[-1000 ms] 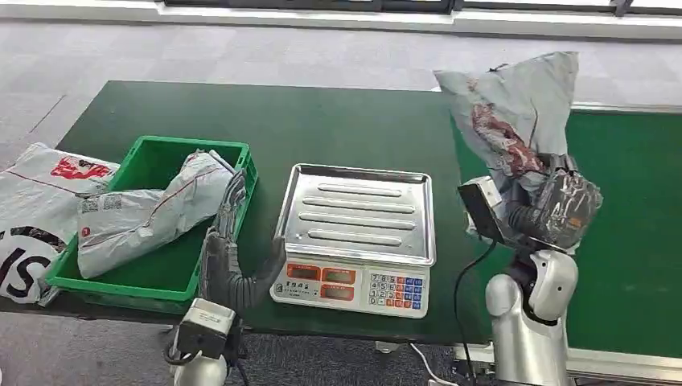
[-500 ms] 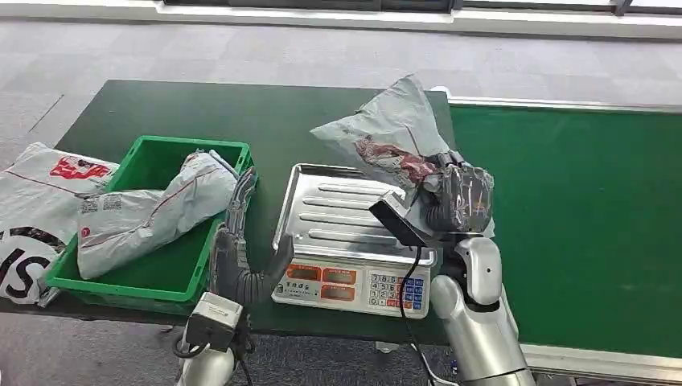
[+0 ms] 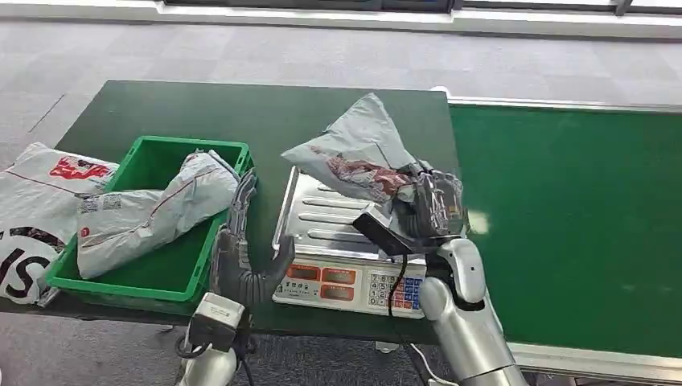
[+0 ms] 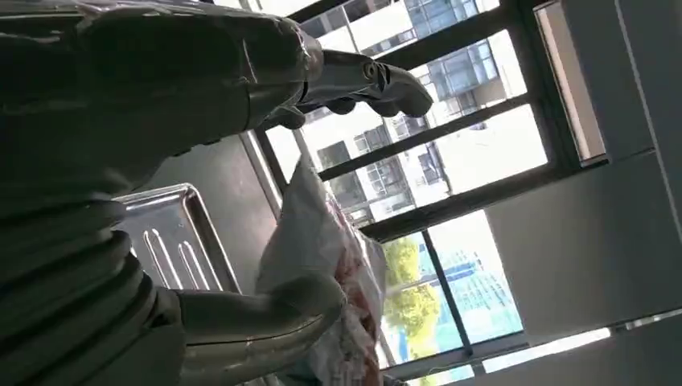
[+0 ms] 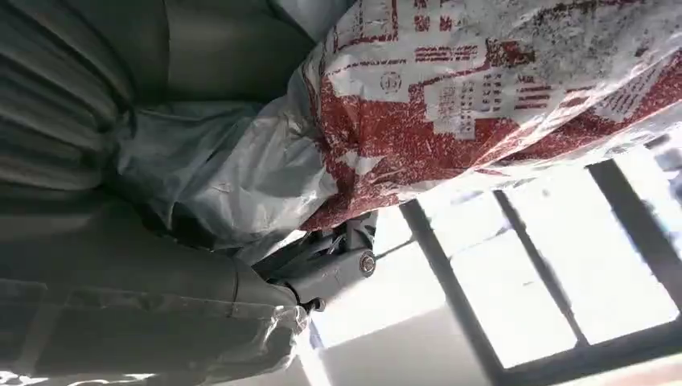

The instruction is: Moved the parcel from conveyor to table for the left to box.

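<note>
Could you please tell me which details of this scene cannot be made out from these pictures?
- Right hand, head view: its fingers are hidden by the grey plastic parcel with red print that it holds.
- Silver scale tray, head view: whether the parcel touches it is unclear.
- Scale display, head view: digits too small.
- Grey mailer bags beside the green crate, head view: cut off by the picture's edge.

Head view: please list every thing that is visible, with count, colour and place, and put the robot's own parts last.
Table: one, dark green, under everything.
Conveyor: one, green belt, right of the table.
Crate: one, green, left on the table.
Parcels in crate: one or two, grey.
Bags: white and grey, printed, left of the crate; count unclear.
Scale: one, steel tray, centre.
Parcel: one, grey with red print, above the scale.
Left hand: fingers apart, beside the crate.
Right hand: holds the parcel.
</note>
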You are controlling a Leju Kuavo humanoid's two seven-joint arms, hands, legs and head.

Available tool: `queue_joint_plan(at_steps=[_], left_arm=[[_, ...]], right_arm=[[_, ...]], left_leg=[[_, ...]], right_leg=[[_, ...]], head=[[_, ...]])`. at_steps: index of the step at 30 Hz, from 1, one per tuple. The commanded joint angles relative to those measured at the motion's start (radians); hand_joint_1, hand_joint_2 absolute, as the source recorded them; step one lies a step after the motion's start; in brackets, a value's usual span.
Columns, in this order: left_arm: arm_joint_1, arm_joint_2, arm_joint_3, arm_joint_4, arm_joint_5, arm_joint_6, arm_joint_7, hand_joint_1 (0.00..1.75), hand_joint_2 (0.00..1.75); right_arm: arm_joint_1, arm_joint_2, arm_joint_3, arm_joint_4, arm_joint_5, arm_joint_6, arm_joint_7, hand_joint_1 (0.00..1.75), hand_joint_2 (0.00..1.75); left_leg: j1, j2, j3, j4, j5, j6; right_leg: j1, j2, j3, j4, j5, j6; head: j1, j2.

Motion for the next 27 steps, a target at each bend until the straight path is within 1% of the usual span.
queue_joint_plan(at_steps=[1,2,4,6,7,8,13,16,17,18,19,23,24,27], left_arm=[[-0.1,0.042,-0.063,0.132,0.029,0.014,-0.011,0.0,1.75],[-0.103,0.042,-0.064,0.139,0.034,0.016,-0.016,0.0,1.75],[-0.098,0.041,-0.064,0.134,0.038,0.013,-0.021,0.0,1.75],[-0.097,0.042,-0.066,0.131,0.038,0.011,-0.022,0.0,1.75],[-0.098,0.043,-0.066,0.131,0.039,0.01,-0.023,0.0,1.75],[-0.099,0.043,-0.065,0.131,0.039,0.01,-0.023,0.0,1.75],[-0.101,0.046,-0.064,0.129,0.039,0.006,-0.025,0.0,1.75],[-0.111,0.044,-0.066,0.137,0.041,-0.002,-0.026,0.0,1.75],[-0.112,0.044,-0.066,0.136,0.041,-0.002,-0.026,0.0,1.75],[-0.111,0.042,-0.065,0.137,0.041,-0.001,-0.026,0.0,1.75],[-0.105,0.043,-0.063,0.131,0.04,-0.001,-0.026,0.0,1.75],[-0.087,0.039,-0.05,0.111,0.038,0.003,-0.025,0.0,1.75],[-0.085,0.04,-0.049,0.111,0.038,0.004,-0.025,0.0,1.75],[-0.083,0.039,-0.045,0.112,0.037,0.005,-0.025,0.0,1.75]], right_arm=[[-0.166,0.007,0.147,0.349,-0.217,0.254,-0.204,1.75,1.75],[-0.194,0.017,0.169,0.416,-0.224,0.254,-0.24,1.75,1.75],[-0.222,0.031,0.183,0.472,-0.237,0.251,-0.26,1.75,1.75],[-0.227,0.036,0.188,0.483,-0.238,0.251,-0.262,1.75,1.75],[-0.227,0.037,0.189,0.486,-0.24,0.251,-0.263,1.75,1.75],[-0.227,0.038,0.191,0.488,-0.24,0.25,-0.265,1.75,1.75],[-0.219,0.035,0.207,0.475,-0.268,0.251,-0.273,1.75,1.75],[-0.211,0.02,0.23,0.463,-0.281,0.281,-0.318,1.75,1.75],[-0.209,0.02,0.23,0.463,-0.281,0.281,-0.319,1.75,1.75],[-0.212,0.02,0.235,0.469,-0.263,0.256,-0.291,0.35,1.75],[-0.213,0.026,0.226,0.474,-0.268,0.237,-0.28,0.0,1.75],[-0.225,0.028,0.207,0.483,-0.275,0.191,-0.253,0.0,1.75],[-0.226,0.026,0.201,0.48,-0.271,0.168,-0.243,0.0,1.75],[-0.223,0.025,0.186,0.465,-0.261,0.11,-0.211,0.0,1.75]], left_leg=[[0.001,0.004,0.004,-0.003,0.001,0.0],[0.001,0.002,0.004,-0.003,0.001,0.0],[0.001,0.004,0.005,-0.003,0.001,0.0],[0.0,0.003,0.003,-0.001,0.0,0.0],[0.001,0.005,0.005,-0.002,0.0,0.0],[0.0,0.003,0.002,-0.001,0.0,0.0],[0.001,0.002,0.004,-0.002,0.001,0.0],[0.0,0.001,0.002,-0.001,0.001,0.0],[0.001,0.001,0.002,-0.001,0.001,0.0],[0.001,0.001,0.003,-0.002,0.001,0.0],[0.001,0.001,0.002,-0.001,0.001,0.0],[0.001,0.003,0.004,-0.002,0.001,0.0],[0.001,0.001,0.002,-0.001,0.001,0.0],[0.001,0.003,0.003,-0.001,0.0,0.0]], right_leg=[[0.001,0.003,0.004,-0.003,0.002,-0.002],[0.001,0.001,0.004,-0.003,0.002,-0.001],[0.001,0.003,0.004,-0.004,0.002,-0.002],[0.0,0.003,0.003,-0.002,0.001,-0.001],[0.001,0.005,0.004,-0.002,0.001,-0.001],[0.001,0.002,0.002,-0.001,0.001,-0.001],[0.001,0.001,0.004,-0.002,0.001,-0.001],[0.0,0.001,0.001,-0.001,0.001,-0.001],[0.001,0.0,0.002,-0.001,0.001,-0.001],[0.001,0.0,0.003,-0.002,0.001,-0.001],[0.001,0.0,0.002,-0.002,0.001,-0.001],[0.001,0.002,0.003,-0.003,0.001,-0.002],[0.001,0.001,0.002,-0.001,0.001,-0.001],[0.001,0.002,0.002,-0.002,0.001,-0.001]], head=[[0.0,0.0],[0.0,0.0],[0.0,0.0],[0.0,0.0],[0.0,0.0],[0.0,0.0],[0.0,0.0],[0.0,0.0],[0.0,0.0],[0.0,0.0],[0.0,0.0],[0.0,0.0],[0.0,0.0],[0.0,0.0]])
